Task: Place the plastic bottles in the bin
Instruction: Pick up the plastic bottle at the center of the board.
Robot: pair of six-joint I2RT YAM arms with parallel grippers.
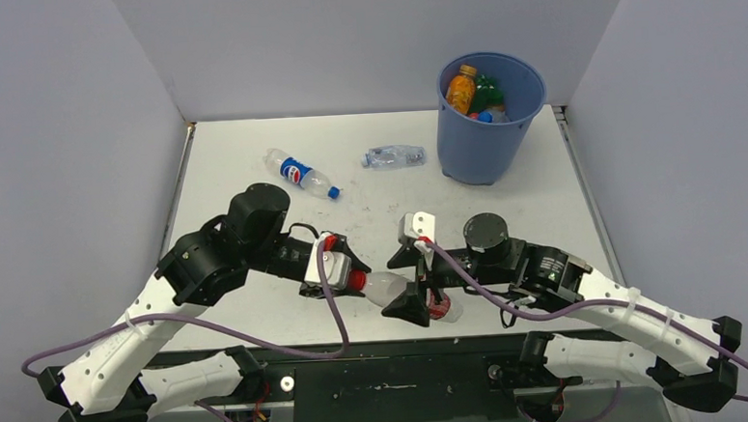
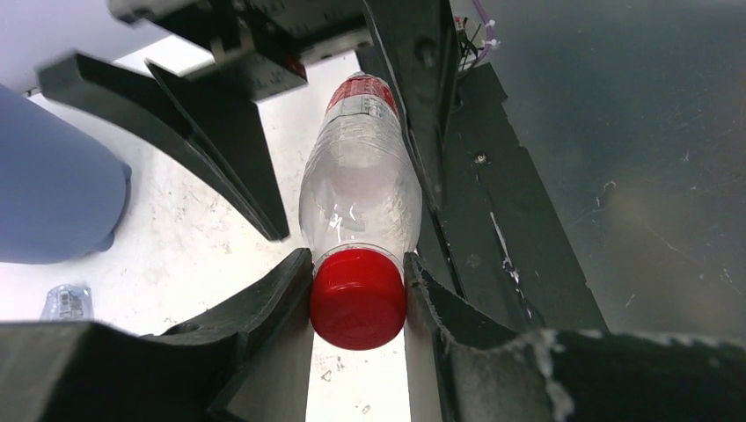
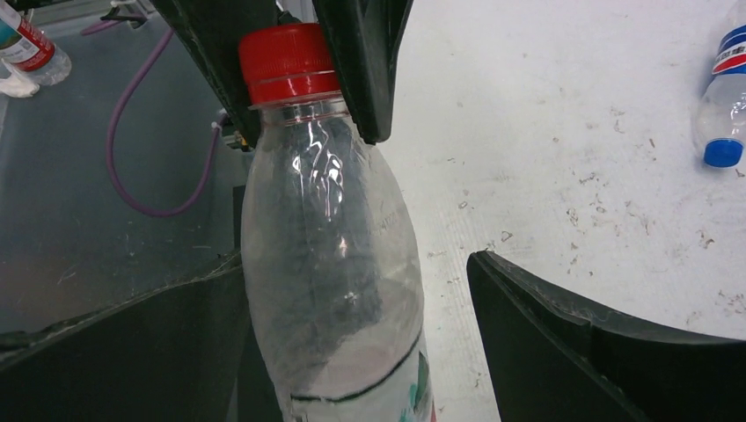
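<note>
Between the left jaws: the left gripper [image 1: 353, 278] [image 2: 358, 283] is clenched on the red cap [image 1: 355, 281] [image 2: 358, 301] of a clear bottle [image 1: 390, 287] [image 2: 361, 189], with one finger pressed to each side of the cap.
Beyond the left fingertips: the bottle's body runs straight out from the cap, its far end wrapped in a red label and reaching in between the other arm's fingers.
Between the right jaws: the right gripper [image 1: 418, 284] [image 3: 352, 343] stands released and spread wide, the same clear bottle [image 3: 325, 264] lying in its gap.
Right fingers: in the right wrist view one finger sits just beside the bottle wall; whether it touches cannot be told. The other is well apart, with bare table [image 1: 251, 150] showing between it and the bottle.
Past the right fingertips: the red cap [image 3: 288, 63] sits pinched in the left arm's dark fingers.
Ahead of both jaws, on the table: a blue-labelled bottle [image 1: 301, 173] [image 3: 726, 97] lies on its side, and a plain clear bottle [image 1: 394, 156] [image 2: 66, 301] lies near the foot of the bin.
Far ahead of the right jaws: the blue bin [image 1: 483, 152] [image 2: 53, 176] stands upright at the table's back right.
Inside the bin: an orange bottle [image 1: 460, 88] and a green bottle [image 1: 487, 94] show above the rim.
</note>
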